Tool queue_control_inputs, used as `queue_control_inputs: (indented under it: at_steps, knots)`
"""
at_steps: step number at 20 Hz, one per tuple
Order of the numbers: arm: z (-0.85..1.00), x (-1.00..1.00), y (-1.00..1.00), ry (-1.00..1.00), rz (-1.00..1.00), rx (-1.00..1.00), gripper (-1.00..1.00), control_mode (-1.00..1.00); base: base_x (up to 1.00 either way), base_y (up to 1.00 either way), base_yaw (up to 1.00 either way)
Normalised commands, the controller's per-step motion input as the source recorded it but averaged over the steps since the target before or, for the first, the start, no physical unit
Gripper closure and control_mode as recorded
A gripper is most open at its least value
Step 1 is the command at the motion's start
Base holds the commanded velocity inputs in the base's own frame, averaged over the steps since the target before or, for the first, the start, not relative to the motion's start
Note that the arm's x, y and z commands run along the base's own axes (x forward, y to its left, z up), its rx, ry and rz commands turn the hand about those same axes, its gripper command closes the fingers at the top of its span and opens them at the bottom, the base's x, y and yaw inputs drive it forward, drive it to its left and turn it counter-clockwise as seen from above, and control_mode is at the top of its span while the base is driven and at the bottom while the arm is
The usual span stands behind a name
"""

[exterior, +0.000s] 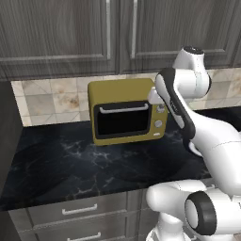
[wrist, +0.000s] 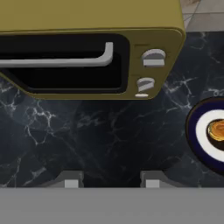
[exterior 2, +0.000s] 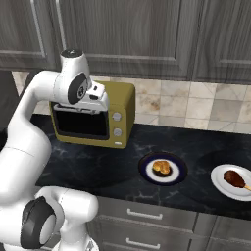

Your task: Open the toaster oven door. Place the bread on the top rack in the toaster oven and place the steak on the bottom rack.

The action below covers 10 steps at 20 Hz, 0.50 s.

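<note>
The mustard-yellow toaster oven (exterior: pixel 123 89) stands at the back of the dark counter. Its dark glass door (exterior: pixel 121 121) is shut, with the silvery bar handle (wrist: pixel 57 60) across its top. Both racks are hidden behind the glass. My gripper (wrist: pixel 111 181) is open and holds nothing. It hovers in front of the oven's upper right corner (exterior 2: pixel 99 104), clear of the handle. The golden-orange bread (exterior 2: pixel 161 167) lies on a dark-rimmed plate (exterior 2: pixel 143 169) right of the oven. The reddish-brown steak (exterior 2: pixel 234 179) lies on a white plate (exterior 2: pixel 218 176) farther right.
Two white knobs (wrist: pixel 153 57) sit on the oven's right panel. Grey wall cabinets (exterior 2: pixel 147 34) hang above a tiled backsplash. Drawers (exterior 2: pixel 147 215) run under the black marble counter (exterior: pixel 70 160), and a dark side wall (exterior: pixel 7 136) closes off its left end.
</note>
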Motion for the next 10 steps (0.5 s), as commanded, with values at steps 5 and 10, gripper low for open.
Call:
queue_control_inputs:
  at_steps: [5, 10]
  knots:
    - [-0.15, -0.01, 0.03, 0.0, 0.05, -0.02, -1.0, -1.0, 0.0, 0.0, 0.0]
    - [-0.33, -0.03, 0.19, 0.0, 0.17, -0.16, -1.0, -1.0, 0.0, 0.0, 0.0]
